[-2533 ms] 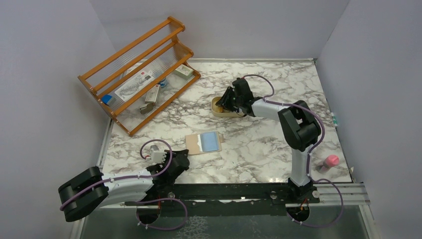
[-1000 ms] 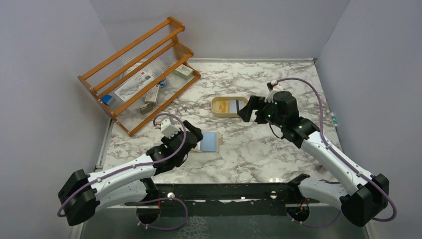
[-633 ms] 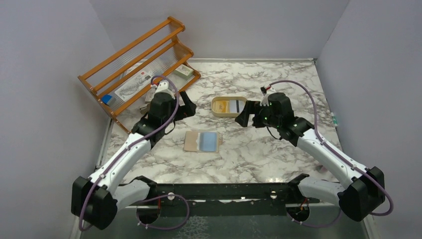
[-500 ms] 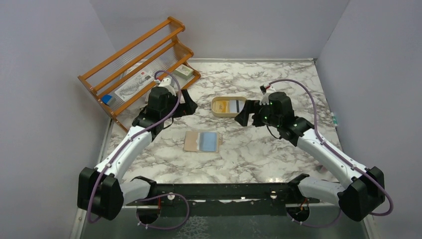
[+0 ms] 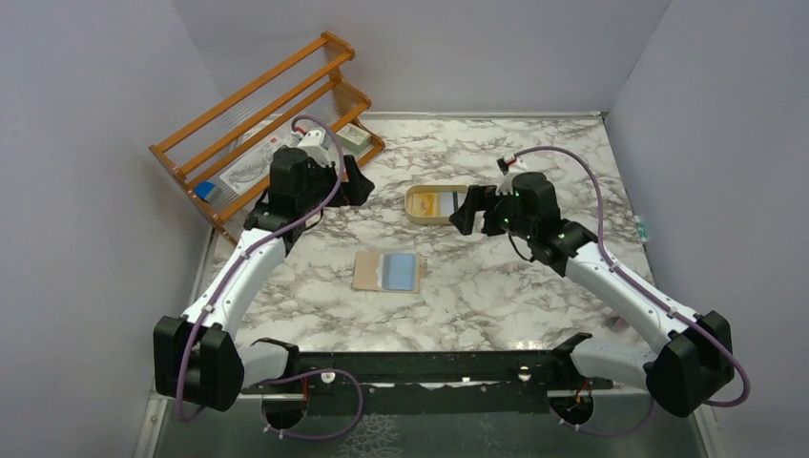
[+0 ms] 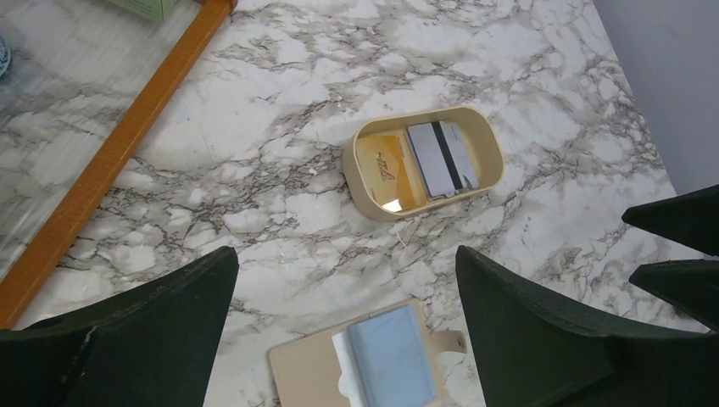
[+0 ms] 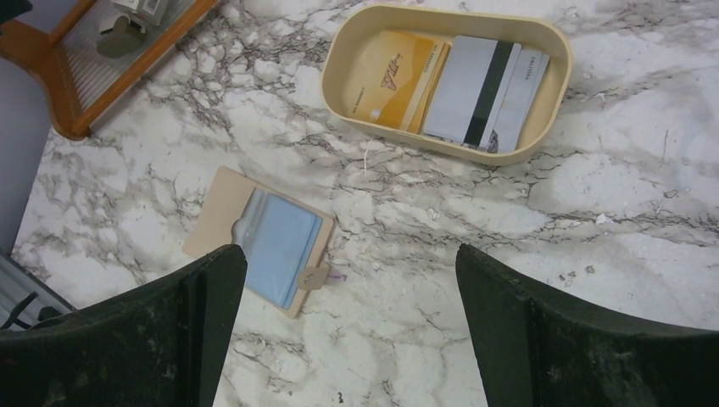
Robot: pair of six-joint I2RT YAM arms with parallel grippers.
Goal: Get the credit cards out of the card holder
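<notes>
Credit cards [image 7: 475, 89] lie in smooth oval tray [image 7: 428, 142], tan card holder [image 7: 254, 237] unfolded, left gripper [image 6: 346, 259] and right gripper [image 7: 352, 253] spread.

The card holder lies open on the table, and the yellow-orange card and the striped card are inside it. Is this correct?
No. The card holder lies open on the table, but the yellow-orange card and the striped card are inside the cream oval tray, apart from the holder. The right wrist view shows this.
</notes>
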